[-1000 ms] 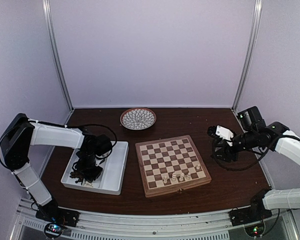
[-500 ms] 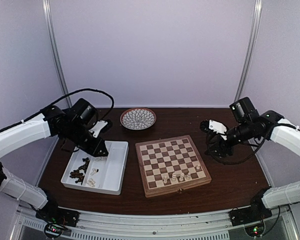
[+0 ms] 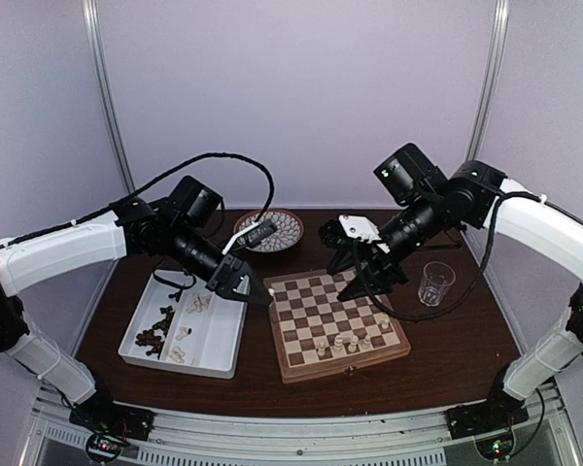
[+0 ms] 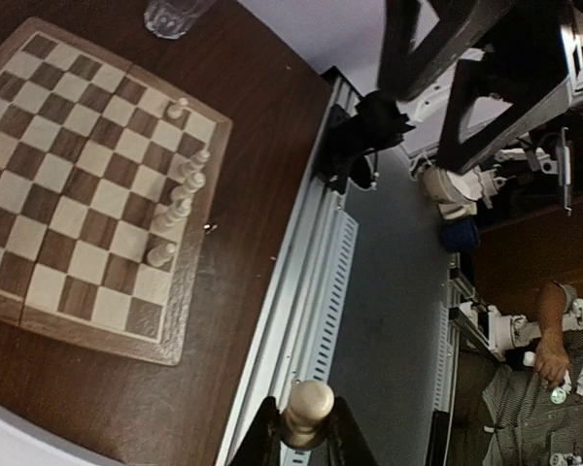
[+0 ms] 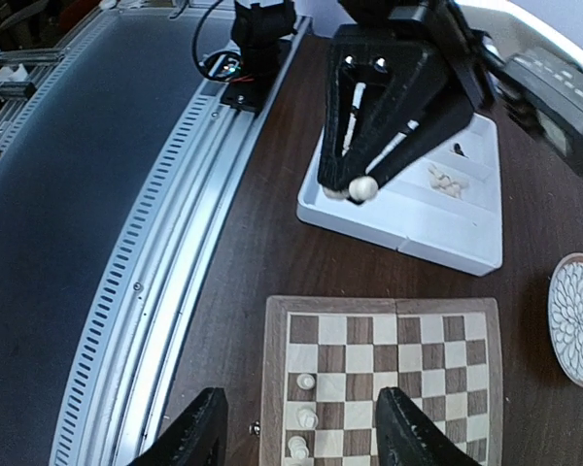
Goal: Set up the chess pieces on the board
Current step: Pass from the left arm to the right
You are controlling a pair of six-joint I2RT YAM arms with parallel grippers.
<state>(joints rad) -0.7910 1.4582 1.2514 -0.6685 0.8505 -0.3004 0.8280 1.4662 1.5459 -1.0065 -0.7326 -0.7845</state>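
The board lies mid-table, with several cream-white chess pieces standing along its near rows and also showing in the left wrist view. My left gripper hangs over the board's left rim, shut on a cream piece, which the right wrist view catches too. High over the board, my right gripper stands open with nothing between its fingers. The board's left part and cream pieces lie below it. Dark and cream pieces lie in the white tray.
A round patterned plate sits behind the board. A clear glass stands right of the board and shows in the left wrist view. The tray lies left of the board. A metal rail runs along the table's near edge.
My left gripper rose out of the tray with a cream piece and swung right to the board's left rim. My right arm swung in from the right over the board, uncovering the glass.
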